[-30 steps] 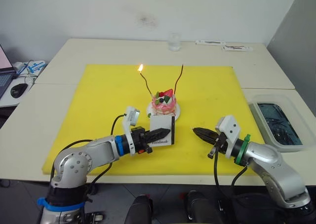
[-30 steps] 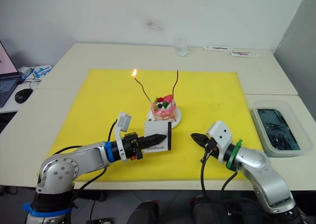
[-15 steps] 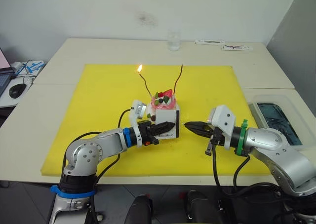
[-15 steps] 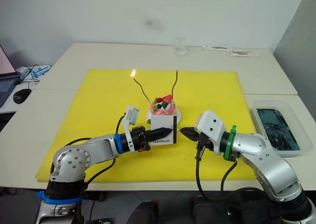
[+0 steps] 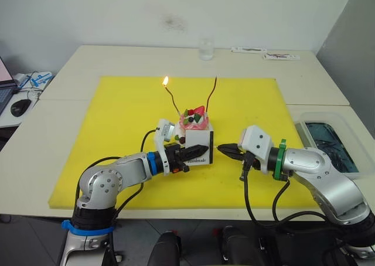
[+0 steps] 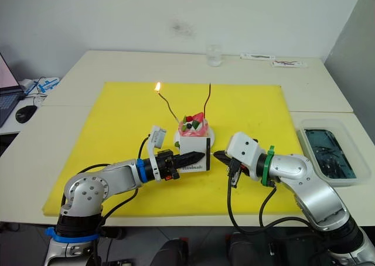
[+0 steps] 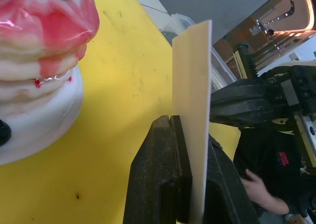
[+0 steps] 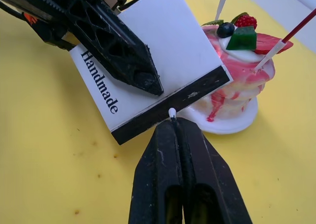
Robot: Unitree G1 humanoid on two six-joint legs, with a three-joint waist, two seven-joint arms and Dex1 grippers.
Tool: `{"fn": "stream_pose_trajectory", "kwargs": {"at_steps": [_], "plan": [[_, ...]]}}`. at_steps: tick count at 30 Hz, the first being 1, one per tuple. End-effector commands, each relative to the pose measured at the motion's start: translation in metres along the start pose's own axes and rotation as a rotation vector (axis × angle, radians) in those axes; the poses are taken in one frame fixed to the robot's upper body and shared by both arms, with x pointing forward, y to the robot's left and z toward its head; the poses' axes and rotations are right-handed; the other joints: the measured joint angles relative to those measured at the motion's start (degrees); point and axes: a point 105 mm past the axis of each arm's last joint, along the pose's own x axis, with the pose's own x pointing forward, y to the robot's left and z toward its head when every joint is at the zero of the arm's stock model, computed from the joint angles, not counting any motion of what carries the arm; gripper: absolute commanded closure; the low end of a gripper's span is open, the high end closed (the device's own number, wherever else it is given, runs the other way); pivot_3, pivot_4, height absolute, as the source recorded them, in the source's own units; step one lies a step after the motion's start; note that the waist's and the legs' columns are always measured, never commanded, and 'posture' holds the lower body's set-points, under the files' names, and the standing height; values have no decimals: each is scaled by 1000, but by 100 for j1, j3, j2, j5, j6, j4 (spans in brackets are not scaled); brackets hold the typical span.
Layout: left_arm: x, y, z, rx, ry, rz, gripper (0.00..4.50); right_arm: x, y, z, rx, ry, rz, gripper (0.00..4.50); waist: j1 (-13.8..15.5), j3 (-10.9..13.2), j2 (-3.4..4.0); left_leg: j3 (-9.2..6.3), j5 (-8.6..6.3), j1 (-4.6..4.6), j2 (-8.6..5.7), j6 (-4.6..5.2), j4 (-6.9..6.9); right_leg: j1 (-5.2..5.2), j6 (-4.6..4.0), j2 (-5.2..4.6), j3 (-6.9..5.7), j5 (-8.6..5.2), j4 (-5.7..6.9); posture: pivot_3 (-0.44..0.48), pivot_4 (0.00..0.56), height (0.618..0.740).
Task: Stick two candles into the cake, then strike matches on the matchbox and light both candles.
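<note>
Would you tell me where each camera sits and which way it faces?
Head stereo pair: looks forward and down over both arms at the cake.
Left wrist: along the left gripper, clamped on the matchbox.
Right wrist: along the right gripper, pinching a match at the striking strip.
All views share cake and matchbox.

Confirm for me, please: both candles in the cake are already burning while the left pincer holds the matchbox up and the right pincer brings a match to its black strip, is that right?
Not quite: one candle is lit, on the robot's left; the other candle has no flame, as the left eye view shows. The rest holds: both stand in the cake, the left pincer holds the matchbox up, and the right pincer brings a match to its black strip.
</note>
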Motion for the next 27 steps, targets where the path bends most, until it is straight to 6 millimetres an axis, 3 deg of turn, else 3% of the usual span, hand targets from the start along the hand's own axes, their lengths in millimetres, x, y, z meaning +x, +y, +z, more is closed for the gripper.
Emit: {"fn": "stream_pose_trajectory", "kwargs": {"at_steps": [1, 17, 24, 27], "plan": [[1, -13, 4, 37, -15, -51, 4500, 1, -2, 9, -53, -27, -1, 4469, 0, 0, 0, 0, 0, 0, 0, 0, 0, 0, 0, 0, -1, 0, 0, 0, 150, 740], [2, -19, 5, 33, -24, -75, 4500, 8, -4, -1, -88, 24, 17, 4469, 0, 0, 0, -2, 0, -1, 0, 0, 0, 0, 0, 0, -2, 0, 0, 0, 150, 740], [4, -24, 11, 41, -49, -97, 4500, 12, 9, -10, -106, 69, 99, 4469, -1, 0, 0, -3, 0, -1, 0, 0, 0, 0, 0, 0, -4, 0, 0, 0, 150, 740], [4, -25, 21, 58, -81, -92, 4500, 12, 24, -12, -113, 79, 192, 4469, 0, 0, 0, -5, 0, -2, 0, 0, 0, 0, 0, 0, -5, 0, -1, 0, 150, 740]]}}
